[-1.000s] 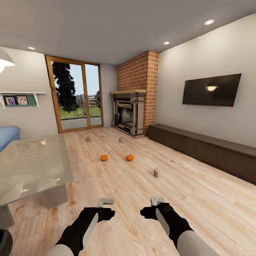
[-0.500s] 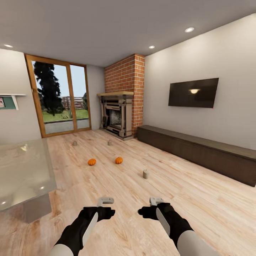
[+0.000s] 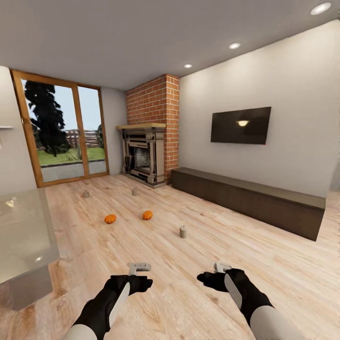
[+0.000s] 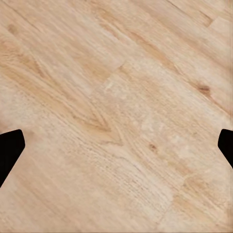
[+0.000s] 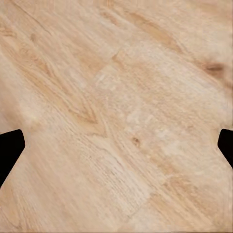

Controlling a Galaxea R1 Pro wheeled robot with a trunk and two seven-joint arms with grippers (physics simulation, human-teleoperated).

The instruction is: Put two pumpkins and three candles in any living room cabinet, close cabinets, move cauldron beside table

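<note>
Two orange pumpkins (image 3: pixel 110 218) (image 3: pixel 147 215) sit on the wood floor ahead of me. One candle (image 3: pixel 182 231) stands to their right. Two more candles (image 3: pixel 86 193) (image 3: pixel 134 191) stand farther back, towards the glass door. The long dark cabinet (image 3: pixel 245 198) runs along the right wall with all its fronts shut. A corner of the glass-topped table (image 3: pixel 21 236) is at my left. My left gripper (image 3: pixel 140 268) (image 4: pixel 116 148) and right gripper (image 3: pixel 221 267) (image 5: pixel 116 145) hang open over bare floor, well short of the pumpkins. The cauldron is out of view.
A brick and stone fireplace (image 3: pixel 144 158) fills the far corner, just beyond the cabinet's far end. A dark TV (image 3: pixel 241 125) hangs on the wall above the cabinet. A glass door (image 3: pixel 61 134) is at the back left. Wood floor (image 3: pixel 189 264) stretches from me to the cabinet.
The camera has turned to the right, so the room has slid left in the picture. My right arm has shifted a little to the right. The pumpkins and candles lie where they were.
</note>
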